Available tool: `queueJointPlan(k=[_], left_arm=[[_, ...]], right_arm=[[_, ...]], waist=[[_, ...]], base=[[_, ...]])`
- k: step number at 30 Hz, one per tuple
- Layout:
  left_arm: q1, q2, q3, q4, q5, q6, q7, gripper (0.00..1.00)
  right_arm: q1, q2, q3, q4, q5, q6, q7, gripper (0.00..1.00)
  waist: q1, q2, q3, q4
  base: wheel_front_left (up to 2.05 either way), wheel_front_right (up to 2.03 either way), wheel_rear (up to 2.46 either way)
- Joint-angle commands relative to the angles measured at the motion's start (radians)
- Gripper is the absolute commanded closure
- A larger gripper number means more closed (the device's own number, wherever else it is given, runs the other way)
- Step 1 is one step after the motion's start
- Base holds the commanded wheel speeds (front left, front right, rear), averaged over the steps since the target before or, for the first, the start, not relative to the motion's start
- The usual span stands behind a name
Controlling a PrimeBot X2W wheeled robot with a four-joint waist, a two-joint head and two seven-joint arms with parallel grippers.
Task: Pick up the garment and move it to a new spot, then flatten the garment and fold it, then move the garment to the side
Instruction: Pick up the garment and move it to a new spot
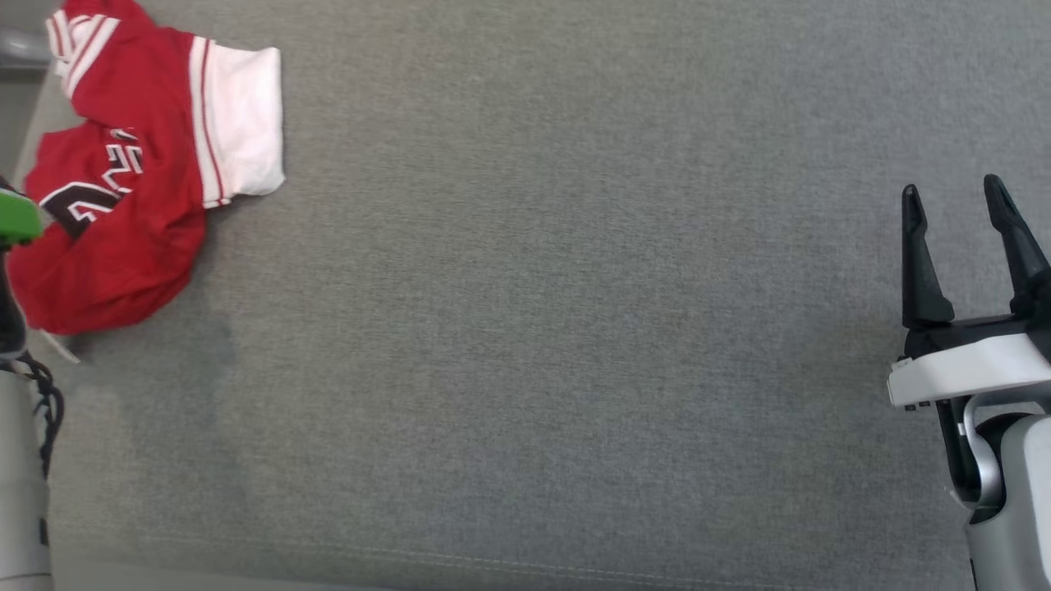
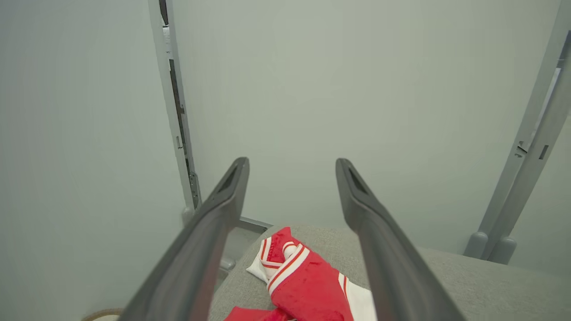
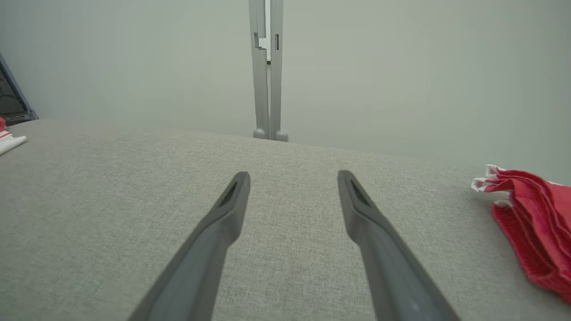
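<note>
L gripper (image 2: 292,165): fingers apart, nothing in them; garment (image 1: 139,189) lies just below and ahead of it. R gripper (image 1: 952,190): also spread wide, empty; well apart, at right side of the grey pad (image 1: 525,369). Garment = red/white jersey, bunched at far-left corner of pad, sleeve + collar doubled over; not flat. Reckon step 1 in hand, i.e. pick up + relocate; nothing gripped yet. Next move prob needs L arm down onto the bunch; pinch a thick fold, lift clear, carry twd pad centre; R arm idle till flattening.
</note>
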Motion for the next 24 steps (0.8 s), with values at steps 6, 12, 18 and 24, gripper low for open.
queueJointPlan(k=[6,12,18,24], left_arm=[[-0.119,0.07,-0.006,0.159,-0.023,-0.03,0.039,0.0],[-0.178,0.088,-0.031,0.318,-0.061,-0.05,0.122,0.0],[-0.199,0.086,-0.065,0.455,-0.103,-0.062,0.204,0.0],[-0.21,0.08,-0.094,0.55,-0.136,-0.063,0.27,0.84]], right_arm=[[-0.002,0.002,-0.013,-0.045,-0.006,0.0,0.012,0.0],[-0.013,0.0,-0.018,-0.068,-0.011,0.0,0.02,0.0],[-0.017,-0.001,-0.02,-0.074,-0.013,0.0,0.027,0.0],[-0.028,0.006,-0.009,-0.07,-0.016,0.0,0.027,0.0]], waist=[[-0.0001,0.0,0.155,-0.129],[-0.0001,0.0,0.183,-0.134],[-0.0001,0.0,0.193,-0.136],[-0.0001,0.0,0.191,-0.138]], base=[[0.0,0.0,0.0],[0.0,0.0,0.0],[0.0,0.0,0.0],[0.0,0.0,0.0]])
